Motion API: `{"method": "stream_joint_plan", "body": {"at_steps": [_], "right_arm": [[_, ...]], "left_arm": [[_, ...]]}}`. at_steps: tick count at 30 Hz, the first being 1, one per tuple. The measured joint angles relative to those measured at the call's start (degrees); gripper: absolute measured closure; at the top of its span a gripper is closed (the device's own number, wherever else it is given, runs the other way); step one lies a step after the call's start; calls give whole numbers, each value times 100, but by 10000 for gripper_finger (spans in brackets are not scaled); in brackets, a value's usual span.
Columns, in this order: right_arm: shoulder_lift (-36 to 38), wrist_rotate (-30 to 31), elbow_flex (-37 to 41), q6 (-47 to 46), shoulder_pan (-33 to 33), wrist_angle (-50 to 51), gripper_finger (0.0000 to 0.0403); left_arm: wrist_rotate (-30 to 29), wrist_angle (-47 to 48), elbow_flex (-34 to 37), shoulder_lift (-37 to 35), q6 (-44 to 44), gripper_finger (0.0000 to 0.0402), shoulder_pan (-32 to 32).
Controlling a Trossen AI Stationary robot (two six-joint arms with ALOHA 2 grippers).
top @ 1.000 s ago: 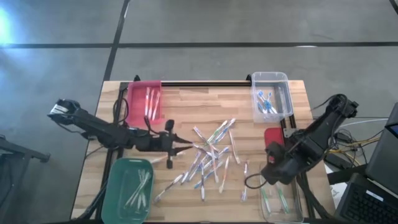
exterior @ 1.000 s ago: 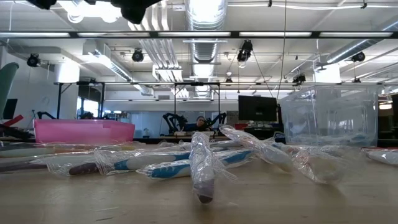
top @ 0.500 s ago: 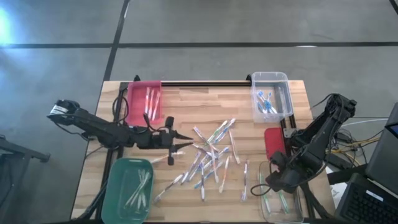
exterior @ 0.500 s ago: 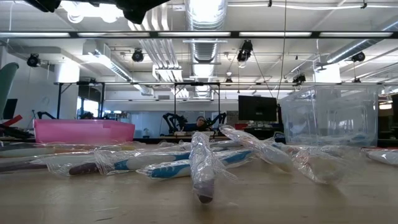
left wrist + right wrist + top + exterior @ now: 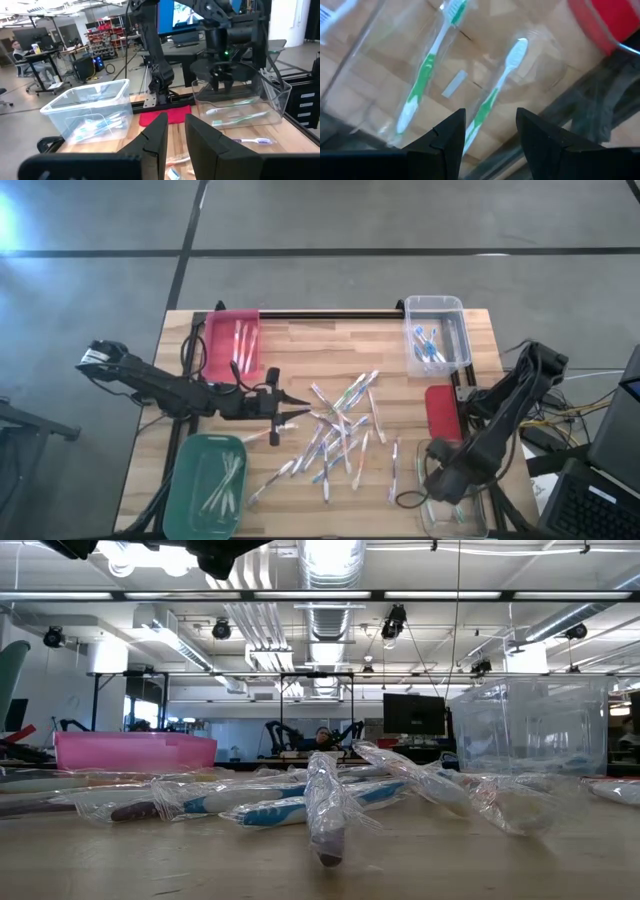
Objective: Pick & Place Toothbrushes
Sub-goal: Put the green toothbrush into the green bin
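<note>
Several toothbrushes (image 5: pixel 340 430) in clear wrappers lie scattered on the middle of the wooden table (image 5: pixel 300 345); the low view shows them close up (image 5: pixel 320 805). My left gripper (image 5: pixel 295 408) points level toward the pile from the table's left, its fingers (image 5: pixel 176 120) a narrow gap apart with nothing between them. My right gripper (image 5: pixel 440 480) hangs over the clear bin (image 5: pixel 470 520) at the near right, pointing down and open (image 5: pixel 490 114). Two green toothbrushes (image 5: pixel 425 70) (image 5: pixel 495 90) lie flat on that bin's floor, one below the gap between the fingers.
A pink bin (image 5: pixel 232 340) at the far left holds a few toothbrushes, a green bin (image 5: pixel 205 485) at the near left several pale ones, and a clear bin (image 5: pixel 437 335) at the far right blue ones. A red flat thing (image 5: pixel 440 408) lies by the right edge.
My right gripper has gone toward the table's near edge and down, from beside the red thing to over the near clear bin, tipping further to point down. Its fingers have kept the same gap.
</note>
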State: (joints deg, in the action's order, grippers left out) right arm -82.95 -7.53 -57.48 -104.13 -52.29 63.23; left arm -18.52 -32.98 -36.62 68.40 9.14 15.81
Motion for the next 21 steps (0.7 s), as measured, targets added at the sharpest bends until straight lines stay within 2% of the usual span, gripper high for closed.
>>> {"method": "stream_joint_plan", "body": {"at_steps": [5,9,21], "right_arm": [[-662,-30,-270,416,0,34,232],[-894,-150,-365,553,-2,5,223],[-409,-142,347,-184,-299,-706,202]], "left_arm": [[0,-1,10,0,-12,330,0],[0,8,17,2,-61,330,0],[60,43,20,2,-126,330,0]]}}
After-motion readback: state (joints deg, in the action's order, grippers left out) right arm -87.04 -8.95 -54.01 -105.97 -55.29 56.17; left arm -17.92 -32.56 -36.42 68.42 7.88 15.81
